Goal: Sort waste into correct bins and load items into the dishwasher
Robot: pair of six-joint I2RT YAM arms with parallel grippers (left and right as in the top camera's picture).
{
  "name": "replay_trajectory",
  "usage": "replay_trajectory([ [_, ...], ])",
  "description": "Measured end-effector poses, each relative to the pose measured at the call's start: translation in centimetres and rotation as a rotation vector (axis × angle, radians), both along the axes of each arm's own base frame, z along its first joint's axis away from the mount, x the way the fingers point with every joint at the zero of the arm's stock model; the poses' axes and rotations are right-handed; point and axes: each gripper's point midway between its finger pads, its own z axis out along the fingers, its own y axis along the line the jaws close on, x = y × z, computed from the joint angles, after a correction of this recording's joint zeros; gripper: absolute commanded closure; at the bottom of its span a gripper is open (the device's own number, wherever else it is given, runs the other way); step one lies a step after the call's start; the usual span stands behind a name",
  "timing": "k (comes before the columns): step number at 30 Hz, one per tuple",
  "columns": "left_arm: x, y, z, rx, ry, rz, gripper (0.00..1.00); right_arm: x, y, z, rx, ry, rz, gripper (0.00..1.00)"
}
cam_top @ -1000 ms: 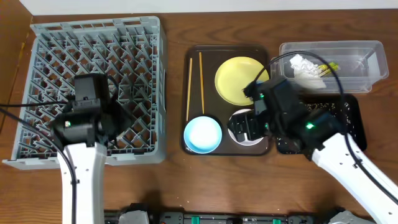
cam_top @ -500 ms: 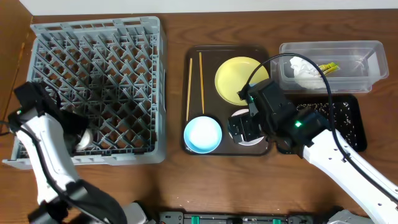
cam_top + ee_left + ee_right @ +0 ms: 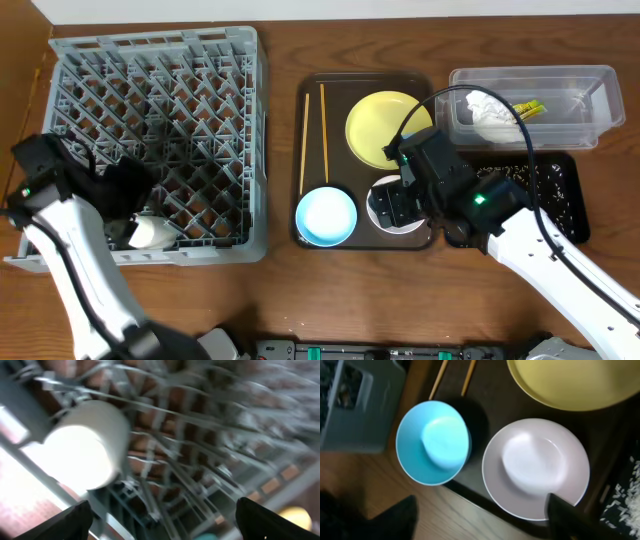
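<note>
the right claw (image 3: 480, 521) is hanging with its fingers spread wide and is holding nothing. it is hovering over the near right part of the dark brown tray (image 3: 365, 78). the white bowl (image 3: 535, 467) is standing there mouth up, directly under the claw.

in the right wrist view the bowl is not sitting in the middle between the two fingers. it is lying toward the finger on the right side of that view, whose tip is covering the bowl's near rim. the other tip is hanging over the tabletop (image 3: 370, 480), just beside the light blue bowl (image 3: 435, 442). so the claw is probably needing a small shift toward the white bowl, so that one finger goes inside the rim and one outside. the bowl is round, so no long axis is mattering here.

the left claw (image 3: 167, 522) is also wide and empty. it is hovering over the near left corner of the grey dish rack (image 3: 160, 60), where the small white cup (image 3: 85, 445) is lying on its side, apart from the fingers. the right arm is clearly the nearer one to the bowl.
</note>
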Motion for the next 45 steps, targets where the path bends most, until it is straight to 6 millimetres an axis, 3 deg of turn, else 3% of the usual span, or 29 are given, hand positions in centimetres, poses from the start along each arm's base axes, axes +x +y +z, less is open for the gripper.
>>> replay_trajectory([
  [2, 0.4, -2.0, 1.9, 0.028, -0.068, -0.11, 0.11, 0.0, -0.2, -0.1, -0.012, 0.019, -0.005, 0.25],
  [5, 1.4, -7.4, 4.5, 0.082, -0.165, -0.369, 0.11, 2.1, -0.1, 0.6, -0.01, 0.015, -0.037, 0.23],
  [7, 1.5, -13.2, 6.1, 0.138, -0.239, -0.654, 0.11, 5.4, -0.4, 2.5, 0.016, -0.032, -0.094, 0.22],
  [9, 0.6, -16.1, 6.3, 0.185, -0.23, -0.796, 0.03, 6.1, -0.7, 2.8, 0.023, -0.042, -0.107, 0.09],
  [11, -0.4, -18.6, 6.1, 0.225, -0.209, -0.925, 0.01, 6.1, -1.0, 2.7, 0.018, -0.037, -0.114, 0.05],
  [17, -0.7, -19.6, 5.9, 0.274, -0.193, -0.994, 0.02, 5.6, -1.3, 2.2, 0.0, -0.011, -0.112, 0.03],
  [35, 0.1, -19.5, 6.0, 0.296, -0.207, -0.985, 0.02, 4.8, -0.9, 2.1, 0.01, 0.019, -0.092, 0.01],
  [39, 0.1, -19.5, 6.0, 0.296, -0.207, -0.985, 0.02, 3.9, -1.7, 1.4, -0.031, 0.059, -0.091, 0.01],
  [41, 0.1, -19.5, 6.0, 0.296, -0.207, -0.984, 0.02, 3.4, -3.0, 1.3, -0.064, 0.078, -0.099, 0.01],
  [43, 0.1, -19.5, 6.0, 0.297, -0.207, -0.984, 0.02, 3.7, -4.3, 3.3, -0.07, -0.015, -0.099, 0.01],
  [45, 0.1, -19.5, 5.9, 0.296, -0.206, -0.984, 0.02, 4.4, -5.9, 8.7, -0.036, -0.272, -0.104, 0.01],
])
